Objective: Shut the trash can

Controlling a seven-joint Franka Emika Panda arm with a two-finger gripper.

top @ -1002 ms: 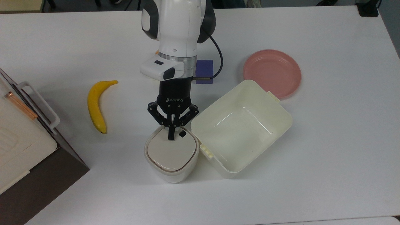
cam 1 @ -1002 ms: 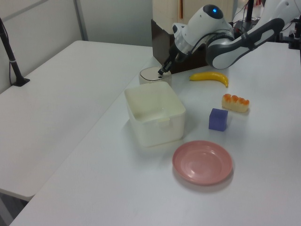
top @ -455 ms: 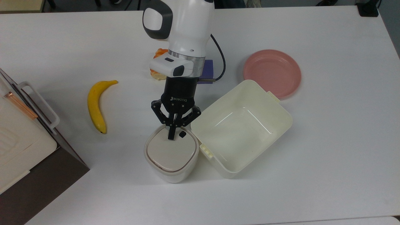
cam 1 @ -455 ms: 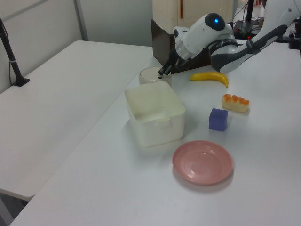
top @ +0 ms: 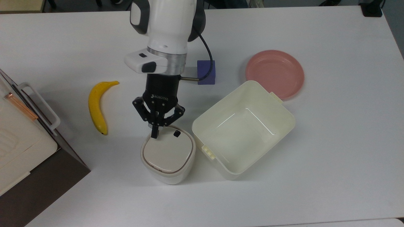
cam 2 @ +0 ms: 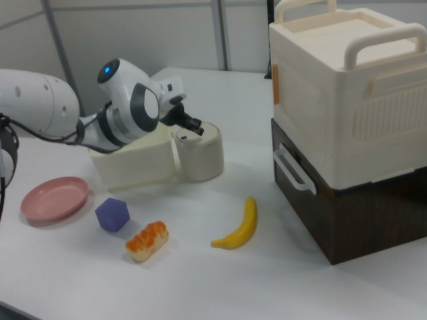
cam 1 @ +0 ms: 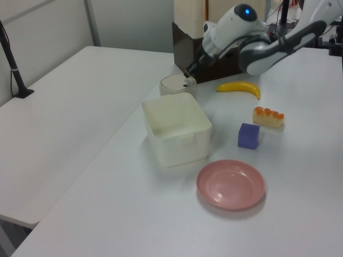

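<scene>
banana (top: 97, 106) lies well off to the top view's left of the fingers (top: 154, 131), its long axis running roughly up and down the top view, out of the way. past it, at the top view's left edge, stands a dark cabinet (top: 47, 170) with a cream box on top, also well apart.

fingers are drawn together into a narrow point, holding nothing, and touch or nearly touch the rear edge of the lid (top: 167, 153). the bin (top: 168, 156) sits directly under and just ahead of the fingers, toward the top view's bottom edge, on the tabletop (top: 331, 151). the lid looks flat and seated in the rim, so the closing seems done or nearly so; a thin dark line at the front rim leaves some doubt. the dark button (top: 177, 133) sits just to the top view's right of the fingers, near the lid's back corner.

any further press, as i judge it, goes straight down and slightly forward over the lid's middle. open tabletop lies in front of the bin.

tub (top: 243, 129) stands just beside the bin on the top view's right, near touching, so there is little room that side. purple block (top: 206, 72) and pink plate (top: 275, 73) lie behind and right, well clear.
</scene>
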